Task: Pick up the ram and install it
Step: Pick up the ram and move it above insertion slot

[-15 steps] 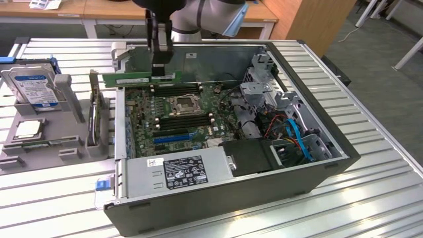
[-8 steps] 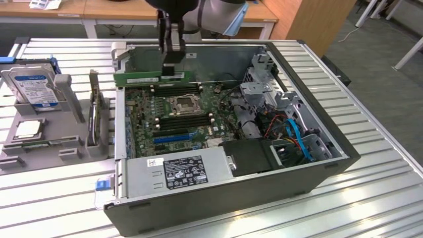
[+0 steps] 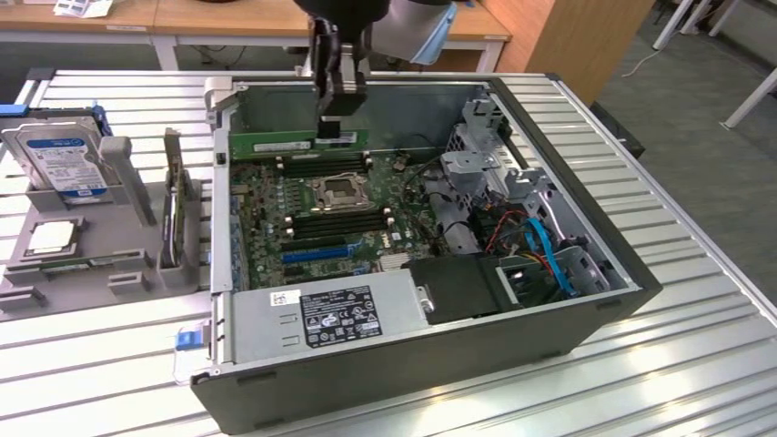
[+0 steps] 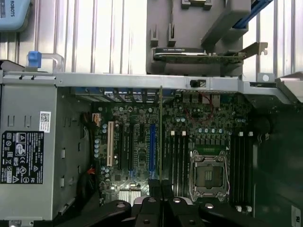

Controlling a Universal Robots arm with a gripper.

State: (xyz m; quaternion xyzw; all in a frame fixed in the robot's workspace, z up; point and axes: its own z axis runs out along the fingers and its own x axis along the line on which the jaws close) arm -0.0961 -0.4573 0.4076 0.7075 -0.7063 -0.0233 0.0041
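The ram [image 3: 286, 142] is a long thin green stick, held level over the far end of the motherboard inside the open computer case [image 3: 583, 264]. My gripper [image 3: 337, 116] comes down from above and is shut on the ram near its end at the exterior view's right. In the wrist view the ram [image 4: 161, 132] appears edge-on as a thin line running out from between my fingertips [image 4: 158, 188], above the board beside the black memory slots [image 4: 177, 158]. The CPU socket [image 3: 338, 191] lies just nearer than the ram, with memory slots [image 3: 334, 221] on its near side.
A grey holder [image 3: 73, 264] at the exterior view's left carries a hard drive [image 3: 55, 155] and an upright expansion card [image 3: 176, 214]. The power supply [image 3: 327, 314] fills the case's near end. Drive cages and cables [image 3: 534, 246] crowd the case at the exterior view's right.
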